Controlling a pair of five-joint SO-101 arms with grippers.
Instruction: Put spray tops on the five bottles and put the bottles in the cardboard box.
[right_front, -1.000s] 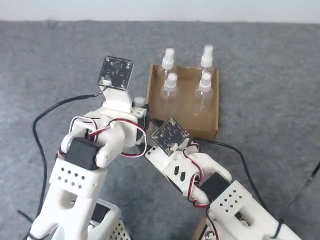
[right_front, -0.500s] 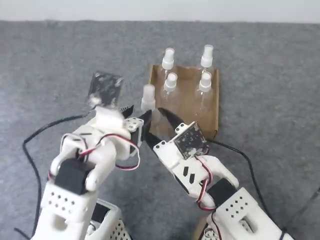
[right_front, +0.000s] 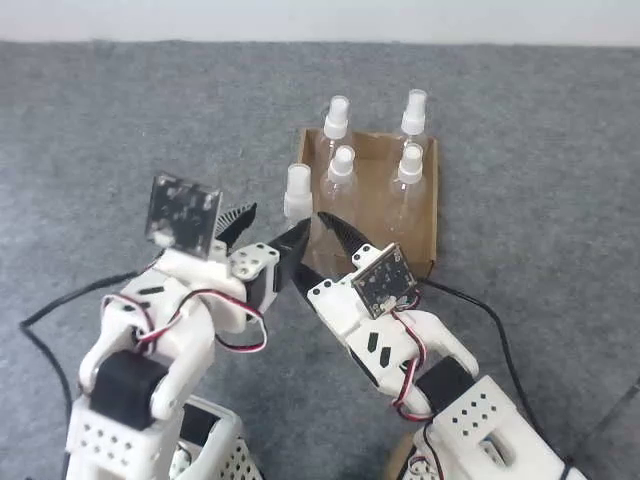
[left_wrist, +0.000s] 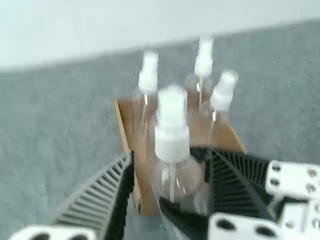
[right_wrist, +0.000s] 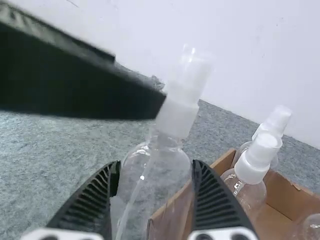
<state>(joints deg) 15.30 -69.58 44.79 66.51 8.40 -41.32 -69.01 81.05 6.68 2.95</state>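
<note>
A clear bottle (right_front: 298, 192) with a white spray top is held up in the air by the near-left corner of the cardboard box (right_front: 436, 200). My right gripper (right_front: 312, 242) is shut on its body; the right wrist view has the bottle (right_wrist: 152, 165) pressed between both ribbed fingers. My left gripper (right_front: 277, 217) is open, its fingers spread wide either side of the same bottle (left_wrist: 172, 145) without touching it. Several capped bottles (right_front: 342, 165) stand inside the box (left_wrist: 124, 125).
The arms work on grey carpet (right_front: 120, 120). Cables (right_front: 480, 310) trail from both arms. A white perforated base (right_front: 215, 445) sits at the near left. Open carpet lies left and right of the box.
My left gripper has let go of the spray top, opened, and risen a little. The right gripper turned and still holds the bottle by the box corner.
</note>
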